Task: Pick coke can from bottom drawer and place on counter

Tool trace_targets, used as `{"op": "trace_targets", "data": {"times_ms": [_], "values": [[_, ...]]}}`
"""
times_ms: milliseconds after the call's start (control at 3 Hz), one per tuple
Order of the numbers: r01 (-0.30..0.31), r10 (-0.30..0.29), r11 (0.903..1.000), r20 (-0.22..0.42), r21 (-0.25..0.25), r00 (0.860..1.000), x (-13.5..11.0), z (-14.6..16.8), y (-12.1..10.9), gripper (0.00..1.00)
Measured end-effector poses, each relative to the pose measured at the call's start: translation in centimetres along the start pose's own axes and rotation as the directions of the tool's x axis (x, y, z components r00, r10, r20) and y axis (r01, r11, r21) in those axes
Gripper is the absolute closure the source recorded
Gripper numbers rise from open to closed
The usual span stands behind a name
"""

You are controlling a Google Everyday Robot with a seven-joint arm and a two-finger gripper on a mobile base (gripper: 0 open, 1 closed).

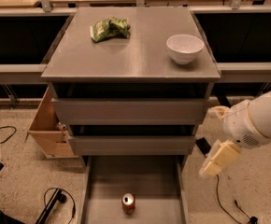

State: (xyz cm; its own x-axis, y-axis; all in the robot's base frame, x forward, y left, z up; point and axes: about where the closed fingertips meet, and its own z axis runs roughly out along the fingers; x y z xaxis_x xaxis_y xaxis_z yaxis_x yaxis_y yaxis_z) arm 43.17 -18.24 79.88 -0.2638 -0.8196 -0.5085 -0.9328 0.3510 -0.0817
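The camera view looks down on the front of a grey drawer cabinet. At the bottom centre of the frame the bottom drawer (147, 178) is pulled out. On its flat floor the coke can (128, 203) stands upright near the front, slightly left of the middle and clear of both side walls. Nothing else lies in the drawer. Above it, the two grey-fronted drawers (128, 110) sit one over the other. A tan wooden box (46, 129) leans against the cabinet's left side, its inside partly in sight.

The white arm (261, 118) comes in from the right edge at mid-height. The gripper (209, 141) hangs just off the cabinet's right front corner, beside the drawer fronts, above the bottom drawer and to its right. Its two cream fingers (219, 157) stand spread apart with nothing between them. The longer one points down and left towards the floor. The gripper is well apart from the can.

On the counter (135, 59), in the upper middle of the frame, a white bowl (185, 48) sits near the right edge. A crumpled green bag (110, 28) lies towards the back left. Black cables (56, 200) trail over the speckled floor at lower left. A small dark object (202, 146) lies on the floor by the cabinet's right foot, just under the gripper.
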Motion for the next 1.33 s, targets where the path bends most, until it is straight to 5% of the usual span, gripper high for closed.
{"op": "trace_targets", "data": {"times_ms": [667, 1333], "values": [[0.017, -0.013, 0.9998, 0.255, -0.012, 0.967, 1.4, 8.8, 0.8, 0.00], [0.000, -0.001, 1.0000, 0.285, 0.001, 0.958, 3.1, 11.6, 0.6, 0.00]]}}
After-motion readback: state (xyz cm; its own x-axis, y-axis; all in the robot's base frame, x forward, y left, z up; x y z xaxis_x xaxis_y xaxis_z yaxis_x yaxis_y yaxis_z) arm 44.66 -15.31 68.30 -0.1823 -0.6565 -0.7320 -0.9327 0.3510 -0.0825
